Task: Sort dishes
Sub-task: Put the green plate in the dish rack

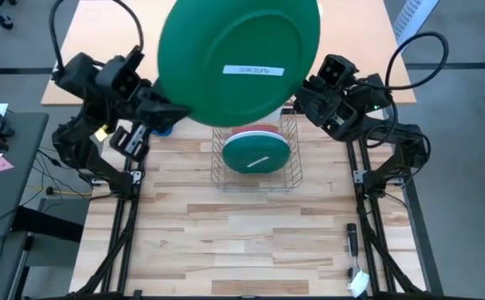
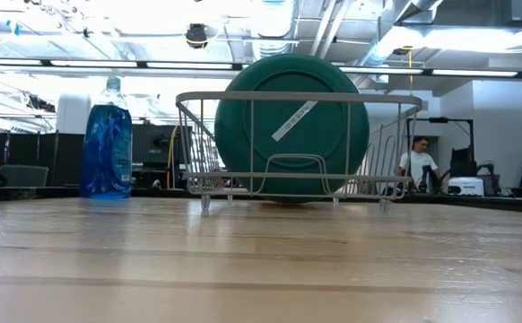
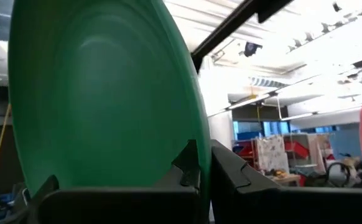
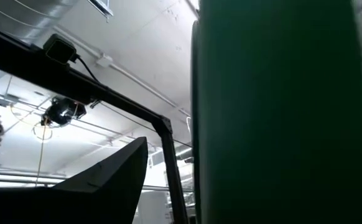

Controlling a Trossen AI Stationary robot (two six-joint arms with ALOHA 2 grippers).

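A dark green plate (image 1: 238, 60) is raised high above the far middle of the table (image 1: 251, 242), held between the two arms. The left tool (image 3: 203, 168) is clenched on its rim, the fingers (image 3: 231, 174) pinching the edge from both faces. The right tool (image 1: 305, 87) sits at the plate's right edge; the right wrist view is filled by the plate's dark back, and I cannot tell whether that tool grips it or only stands beside it. Below the lifted plate, the wire dish rack (image 1: 257, 162) stands on the table toward the far side, and in it another green plate (image 2: 290, 126) stands upright with a white sticker across its face; behind it a salmon-orange plate (image 1: 255, 130) shows as a thin edge. A blue dish soap bottle (image 2: 107, 144) stands to the left of the rack. The risk, as I judge it, lies in a thin rim pinch carrying a wide plate: it could swivel or slip if the arm tilts quickly, or if the two tools pull unevenly during a handover. Lowered off line with the wires, the plate could knock the rack or the plates already in it.
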